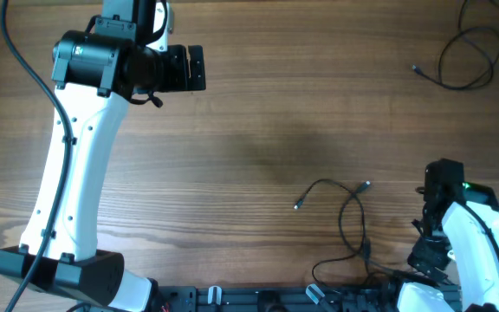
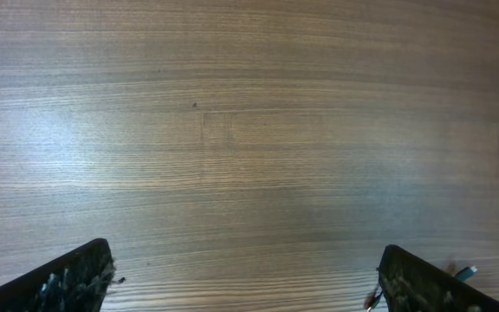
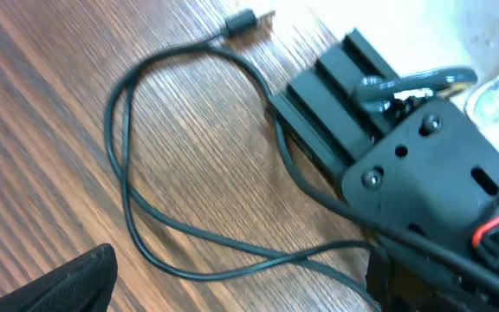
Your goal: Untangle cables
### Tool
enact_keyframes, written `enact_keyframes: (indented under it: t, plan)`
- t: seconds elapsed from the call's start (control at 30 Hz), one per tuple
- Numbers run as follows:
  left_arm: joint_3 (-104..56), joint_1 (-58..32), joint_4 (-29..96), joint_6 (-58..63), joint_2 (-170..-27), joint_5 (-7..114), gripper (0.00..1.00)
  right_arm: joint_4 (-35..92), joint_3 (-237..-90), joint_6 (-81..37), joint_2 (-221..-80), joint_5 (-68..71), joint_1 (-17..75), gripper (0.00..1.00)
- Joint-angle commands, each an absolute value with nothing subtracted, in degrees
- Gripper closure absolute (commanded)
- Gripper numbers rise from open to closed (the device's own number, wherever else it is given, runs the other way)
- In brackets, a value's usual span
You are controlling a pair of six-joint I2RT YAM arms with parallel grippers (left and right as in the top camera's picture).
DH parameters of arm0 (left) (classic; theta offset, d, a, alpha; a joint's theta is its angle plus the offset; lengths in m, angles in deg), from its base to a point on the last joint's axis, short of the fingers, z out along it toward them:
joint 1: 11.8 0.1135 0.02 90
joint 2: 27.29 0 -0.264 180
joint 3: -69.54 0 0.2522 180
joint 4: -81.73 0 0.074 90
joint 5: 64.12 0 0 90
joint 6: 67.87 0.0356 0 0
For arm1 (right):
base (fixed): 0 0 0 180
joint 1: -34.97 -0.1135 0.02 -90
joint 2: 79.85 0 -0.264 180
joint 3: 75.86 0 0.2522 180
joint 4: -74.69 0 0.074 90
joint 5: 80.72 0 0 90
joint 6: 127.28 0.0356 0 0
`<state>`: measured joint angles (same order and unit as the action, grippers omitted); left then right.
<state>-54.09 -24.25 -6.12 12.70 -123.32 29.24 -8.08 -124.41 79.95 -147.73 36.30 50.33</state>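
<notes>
One thin black cable point(image 1: 468, 57) lies coiled at the far right of the table, its plug tip pointing left. A second cable point(image 1: 346, 217) lies near the front centre with both plug tips spread to either side. It trails down toward the right arm's base. My left gripper point(image 1: 196, 69) hovers far off at the back left, open over bare wood point(image 2: 249, 286). My right gripper point(image 1: 427, 256) is low at the front right. It is open point(image 3: 232, 290), and the second cable's loop point(image 3: 126, 173) crosses itself on the wood to the left of its fingers without being held.
The black base rail and mount point(image 3: 336, 95) of the right arm sit right beside the cable loop. They run along the front table edge point(image 1: 319, 299). A thicker black cord point(image 1: 24, 61) hangs along the left arm.
</notes>
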Motion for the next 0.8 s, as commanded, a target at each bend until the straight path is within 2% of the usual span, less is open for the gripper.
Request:
enact_keyframes:
  t: [0.0, 0.1, 0.13, 0.27, 0.33, 0.47, 0.53, 0.77]
  plan:
    - [-53.9, -24.3, -5.9, 14.5, -123.7, 29.9, 0.0, -8.1, -125.4, 81.3, -147.0, 42.1, 50.4, 0.05]
    - [-53.9, -24.3, -5.9, 14.5, -123.7, 29.9, 0.0, -4.3, -124.8, 79.9, -147.6, 43.8, 50.4, 0.0]
    - [-53.9, -24.3, -5.9, 14.4, -123.7, 29.9, 0.0, -2.0, -124.4, 75.1, -147.8, 44.3, 50.4, 0.0]
    - [-53.9, -24.3, -5.9, 14.4, -123.7, 29.9, 0.0, 13.9, -122.6, 33.9, -147.8, 38.7, 50.4, 0.04]
    - [-53.9, -24.3, -5.9, 14.4, -123.7, 29.9, 0.0, 15.2, -122.6, 26.7, -147.8, 33.1, 50.4, 0.04]
    - [-53.9, -24.3, -5.9, 14.5, -123.7, 29.9, 0.0, 10.8, -122.5, 29.3, -147.8, 27.0, 50.4, 0.04]
    - [-53.9, -24.3, -5.9, 14.4, -123.7, 29.9, 0.0, 3.4, -122.5, 38.5, -147.8, 27.8, 50.4, 0.04]
    - [-53.9, -24.3, -5.9, 14.4, -123.7, 29.9, 0.0, 6.5, -119.1, 43.7, -147.8, 34.6, 50.4, 0.04]
